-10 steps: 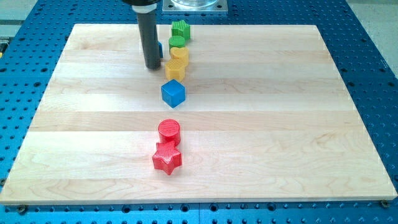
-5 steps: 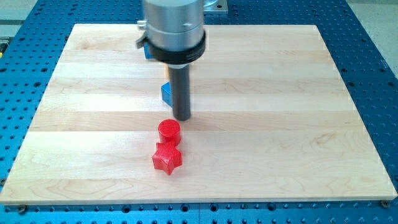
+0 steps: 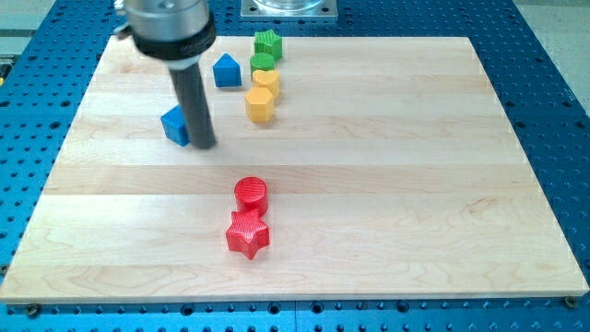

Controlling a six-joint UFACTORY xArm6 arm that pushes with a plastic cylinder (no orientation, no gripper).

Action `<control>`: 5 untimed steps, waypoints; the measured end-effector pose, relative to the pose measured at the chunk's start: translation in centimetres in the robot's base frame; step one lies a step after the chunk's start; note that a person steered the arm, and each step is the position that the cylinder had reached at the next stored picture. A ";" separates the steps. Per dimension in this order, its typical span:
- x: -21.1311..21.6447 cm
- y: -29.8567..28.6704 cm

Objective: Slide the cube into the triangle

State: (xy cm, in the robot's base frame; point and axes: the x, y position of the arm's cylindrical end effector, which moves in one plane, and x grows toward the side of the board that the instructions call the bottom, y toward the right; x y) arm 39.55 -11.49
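The blue cube [image 3: 175, 124] sits on the bench [image 3: 387, 184] in the upper left part of the view. It looks small, hard and light, so I think it slides easily on the smooth wood, but it may spin if it is pushed off its middle. There is no hand here to grab it, so there is nothing to open or close. It can only be pushed on a flat side.

My tip [image 3: 204, 145] is touching the cube's right side, just beside it.

The blue triangle block [image 3: 227, 70] stands up and to the right of the cube, near the view's top. To send the cube there, I think the push should come from the cube's lower left side.

Right of the triangle are two yellow blocks [image 3: 262, 96] and two green blocks [image 3: 265, 53]. A red cylinder [image 3: 251, 195] and a red star [image 3: 247, 234] sit close together, lower down.
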 end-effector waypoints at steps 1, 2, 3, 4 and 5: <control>3.7 -1.9; 4.3 -4.8; 0.1 -5.1; -5.2 -2.4; -7.1 -1.5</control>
